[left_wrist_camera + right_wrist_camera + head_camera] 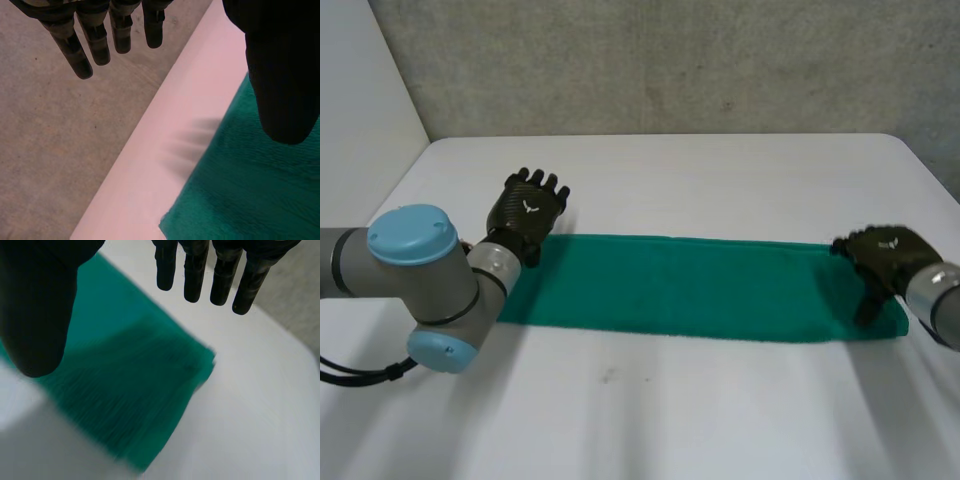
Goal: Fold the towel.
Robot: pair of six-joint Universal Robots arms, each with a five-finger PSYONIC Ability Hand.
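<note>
A green towel (700, 288) lies flat on the white table (670, 170) as a long narrow strip running left to right. My left hand (528, 212) hovers at the strip's left end near its far corner, open, with straight fingers (85, 45) and thumb (280, 75) spread above the towel (250, 190) and holding nothing. At the other end, my right hand (885, 255) is over the strip's right end. It is open too, its fingers (200, 270) straight above the towel's corner (135, 390), with no cloth between them and the thumb (40, 305).
A grey wall (670, 60) rises behind the table's far edge. The grey wall shows past the table edge beyond my left hand's fingertips. Bare tabletop (670, 410) lies in front of the towel.
</note>
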